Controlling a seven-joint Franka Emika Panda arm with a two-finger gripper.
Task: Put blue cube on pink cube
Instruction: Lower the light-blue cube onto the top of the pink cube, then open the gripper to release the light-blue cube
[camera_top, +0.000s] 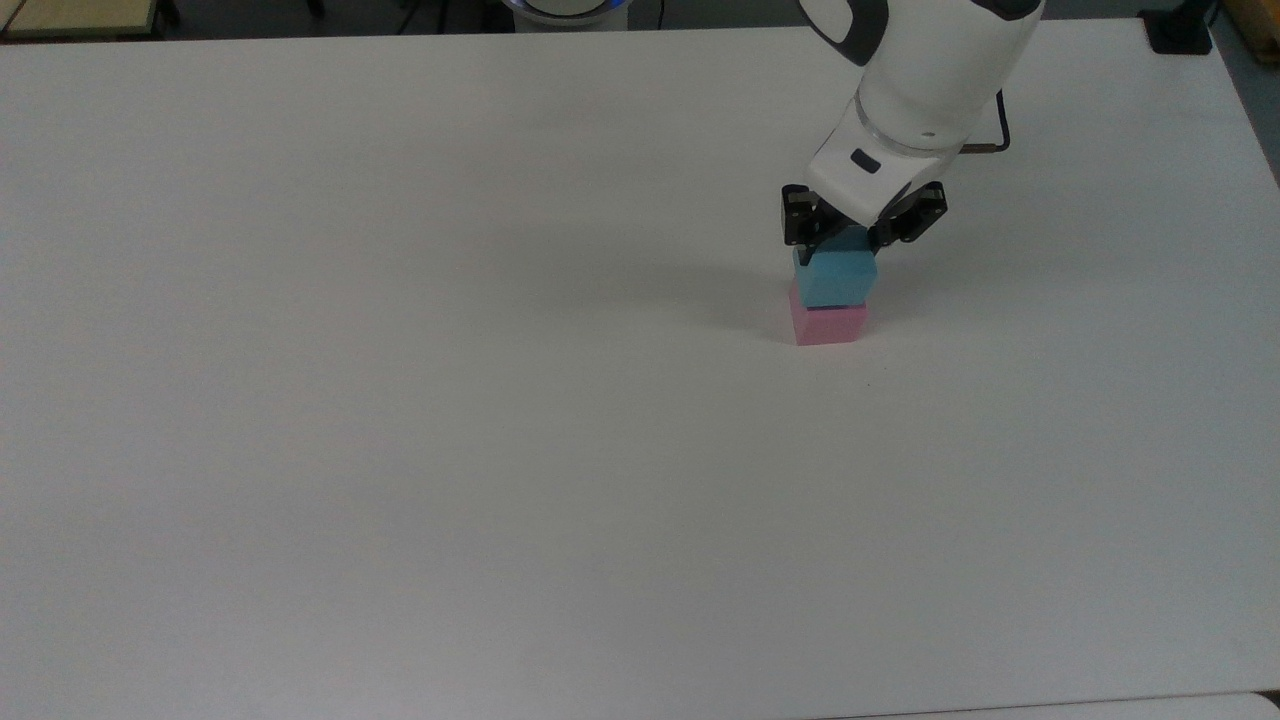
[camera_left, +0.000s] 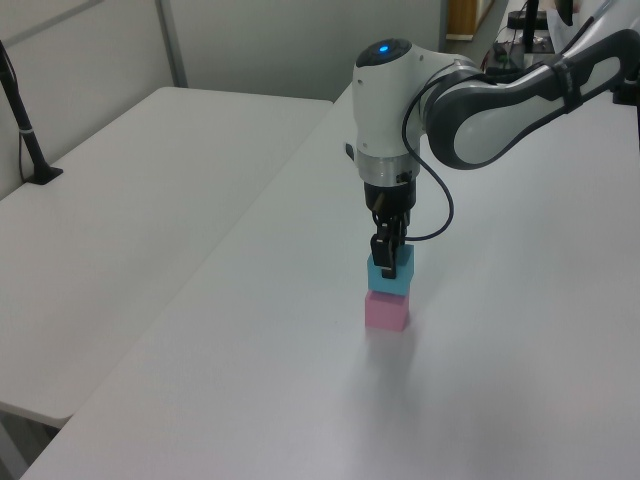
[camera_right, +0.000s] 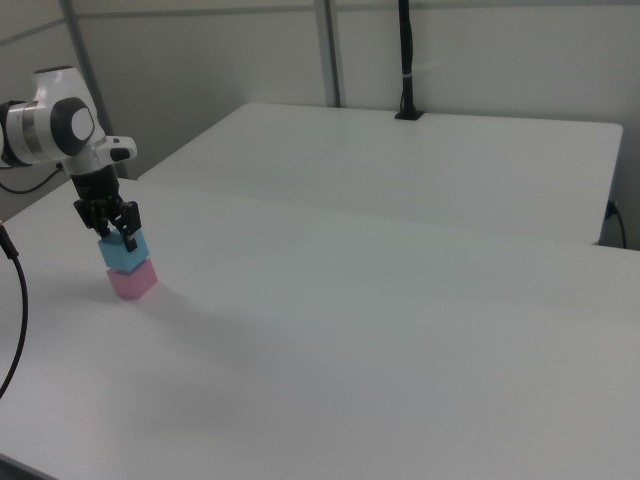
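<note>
The light blue cube (camera_top: 836, 282) (camera_left: 400, 276) (camera_right: 122, 257) is held just above the pink cube (camera_top: 828, 324) (camera_left: 386, 312) (camera_right: 133, 283), set slightly toward the top view's far side. The pink cube rests on the white table (camera_top: 400, 400). My gripper (camera_top: 838, 248) (camera_left: 385, 262) (camera_right: 118, 238) comes straight down from above and is shut on the blue cube, one black finger on each side. The black gripper partly hides the blue cube's top in the top view.
A second white table (camera_left: 130, 200) (camera_right: 450, 160) adjoins this one on the left view's left. A black post (camera_left: 25, 120) (camera_right: 405, 60) stands at its far edge. A thin cable (camera_top: 1000, 135) loops off the wrist.
</note>
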